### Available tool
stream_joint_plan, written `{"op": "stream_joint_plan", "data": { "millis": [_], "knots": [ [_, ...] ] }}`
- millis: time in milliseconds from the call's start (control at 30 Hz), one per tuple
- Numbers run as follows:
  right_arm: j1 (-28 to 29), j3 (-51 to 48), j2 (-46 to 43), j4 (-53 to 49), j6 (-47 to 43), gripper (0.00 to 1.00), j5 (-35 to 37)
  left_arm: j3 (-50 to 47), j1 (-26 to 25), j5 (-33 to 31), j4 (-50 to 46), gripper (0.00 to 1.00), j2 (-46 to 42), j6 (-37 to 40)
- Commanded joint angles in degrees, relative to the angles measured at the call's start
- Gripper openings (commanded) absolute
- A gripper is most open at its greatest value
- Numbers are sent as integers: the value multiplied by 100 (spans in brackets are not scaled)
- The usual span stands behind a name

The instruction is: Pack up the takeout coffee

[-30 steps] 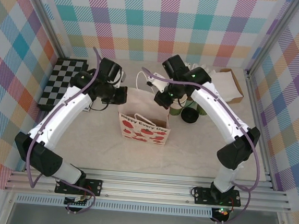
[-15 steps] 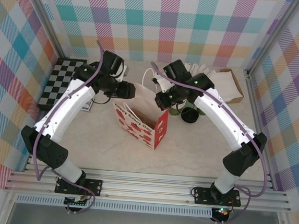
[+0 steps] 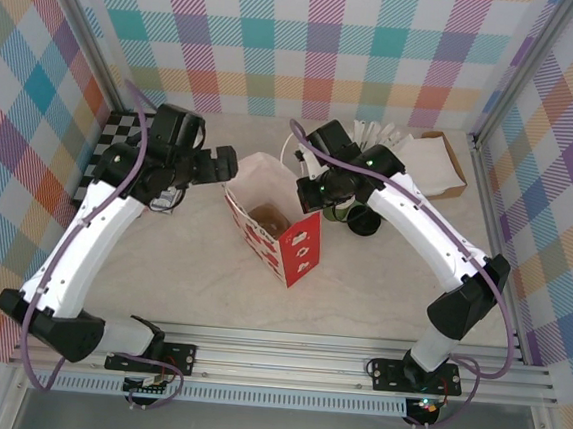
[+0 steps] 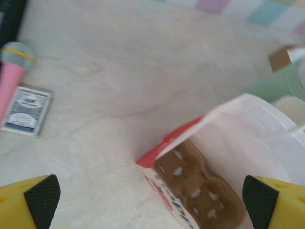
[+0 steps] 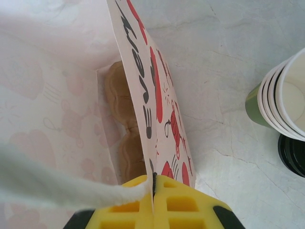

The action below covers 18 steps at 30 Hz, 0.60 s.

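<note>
A white paper bag (image 3: 299, 248) with red print stands open at mid-table, and a brown cup carrier (image 3: 266, 216) lies in its bottom. My right gripper (image 5: 153, 183) is shut on the bag's right rim, with the bag's white cord handle beside it. My left gripper (image 3: 218, 165) hangs open just left of the bag, holding nothing. In the left wrist view the open left gripper (image 4: 151, 200) looks down on the bag's near corner and the carrier (image 4: 200, 191). A loose black cup lid lies right of the bag, behind my right arm.
A stack of lidless green cups (image 5: 281, 100) stands just right of the bag. A checkerboard (image 3: 122, 145) lies at the back left, with a pink toy microphone (image 4: 12, 71) and a card deck (image 4: 26, 109) near it. A cardboard box (image 3: 444, 160) sits at the back right.
My left gripper has opened, let go of the bag's rim and drawn back to the left. The bag has swung round and spread open; the right gripper still pinches it.
</note>
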Motion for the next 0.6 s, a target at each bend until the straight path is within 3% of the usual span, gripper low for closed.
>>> {"op": "stream_joint_plan", "data": {
  "millis": [0, 300, 567],
  "knots": [
    [41, 65, -36, 14, 286, 0, 136, -346, 85, -1143, 246, 100, -384, -462],
    [134, 302, 77, -94, 691, 0, 671, -1241, 87, -1534, 449, 100, -1196, -733],
    [147, 55, 40, 218, 146, 0, 111, -1371, 87, -1499, 496, 100, -1184, -800]
  ]
}}
